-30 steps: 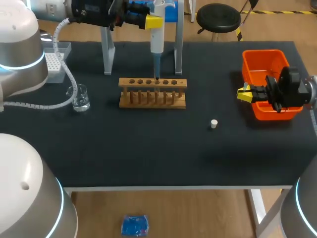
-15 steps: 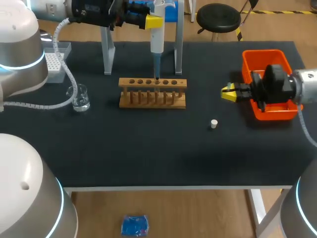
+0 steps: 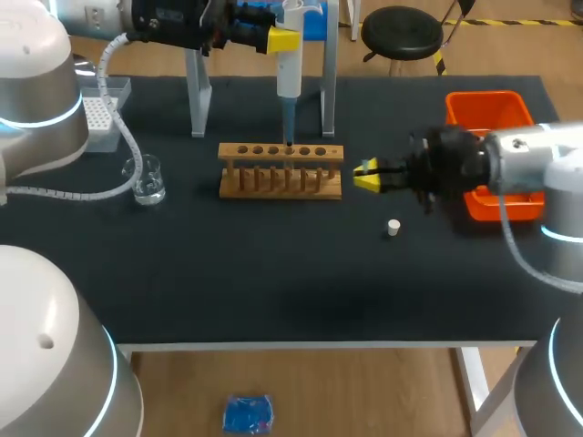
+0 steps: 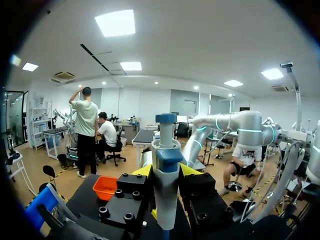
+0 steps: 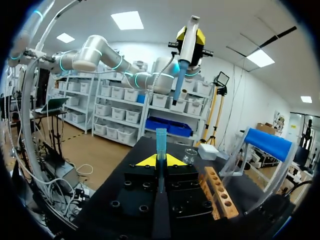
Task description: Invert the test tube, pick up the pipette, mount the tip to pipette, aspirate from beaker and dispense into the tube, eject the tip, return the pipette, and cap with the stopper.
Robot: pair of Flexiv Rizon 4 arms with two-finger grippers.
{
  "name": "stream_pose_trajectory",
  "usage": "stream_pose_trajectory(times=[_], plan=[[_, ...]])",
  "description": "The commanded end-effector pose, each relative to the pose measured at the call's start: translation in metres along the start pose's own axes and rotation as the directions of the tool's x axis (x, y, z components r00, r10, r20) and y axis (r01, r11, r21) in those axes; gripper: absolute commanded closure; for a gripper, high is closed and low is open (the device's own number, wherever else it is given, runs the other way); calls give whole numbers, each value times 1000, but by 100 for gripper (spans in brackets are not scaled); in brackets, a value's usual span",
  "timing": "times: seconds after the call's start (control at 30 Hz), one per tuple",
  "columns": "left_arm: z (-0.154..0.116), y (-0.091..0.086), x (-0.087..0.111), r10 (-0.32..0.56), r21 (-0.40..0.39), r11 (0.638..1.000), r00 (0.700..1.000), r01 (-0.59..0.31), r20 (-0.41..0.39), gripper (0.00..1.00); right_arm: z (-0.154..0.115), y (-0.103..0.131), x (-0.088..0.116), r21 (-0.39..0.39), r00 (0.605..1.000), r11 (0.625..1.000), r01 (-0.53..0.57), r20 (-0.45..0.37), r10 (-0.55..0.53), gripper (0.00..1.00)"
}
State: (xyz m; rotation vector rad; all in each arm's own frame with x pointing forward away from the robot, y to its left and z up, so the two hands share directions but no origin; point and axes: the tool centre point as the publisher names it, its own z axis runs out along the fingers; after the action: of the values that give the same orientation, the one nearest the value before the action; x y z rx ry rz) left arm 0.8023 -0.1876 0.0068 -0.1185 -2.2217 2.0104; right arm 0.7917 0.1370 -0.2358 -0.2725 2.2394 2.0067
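My left gripper [image 3: 282, 39] is shut on the white pipette [image 3: 290, 68], which hangs upright with its blue tip just over a hole of the wooden rack [image 3: 281, 170]. The left wrist view has the pipette [image 4: 166, 180] clamped in that gripper [image 4: 167, 172]. My right gripper [image 3: 367, 175] hovers just right of the rack, shut on a slim bluish pipette tip [image 5: 161, 145] that stands up between its yellow tips [image 5: 161, 161]. The white stopper [image 3: 393, 228] lies on the mat in front of it. The beaker [image 3: 146, 179] stands at the left.
An orange bin [image 3: 487, 114] sits at the right edge behind my right arm. A white tip box [image 3: 100, 109] is at the far left, and the grey pipette stand [image 3: 197, 91] rises behind the rack. The mat's front half is bare.
My right arm has swung left from the orange bin to beside the rack, its gripper still shut. The left arm and pipette have stayed where they were.
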Motion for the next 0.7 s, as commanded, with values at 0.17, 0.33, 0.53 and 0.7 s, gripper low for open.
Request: stream_pose_trajectory(times=[0.17,0.33,0.53,0.7], plan=[[-1,-1,0,0,-1,1000,1000,0,-2,100,49,3,-13,11,999,999,31,14,-32,100],[-1,-1,0,0,-1,1000,1000,0,-2,100,67,11,-21,11,999,999,39,6,-39,100],[-1,-1,0,0,-1,1000,1000,0,-2,100,82,16,-23,9,999,999,46,-4,-46,100],[-1,-1,0,0,-1,1000,1000,0,-2,100,90,19,-23,9,999,999,52,-17,-51,100]])
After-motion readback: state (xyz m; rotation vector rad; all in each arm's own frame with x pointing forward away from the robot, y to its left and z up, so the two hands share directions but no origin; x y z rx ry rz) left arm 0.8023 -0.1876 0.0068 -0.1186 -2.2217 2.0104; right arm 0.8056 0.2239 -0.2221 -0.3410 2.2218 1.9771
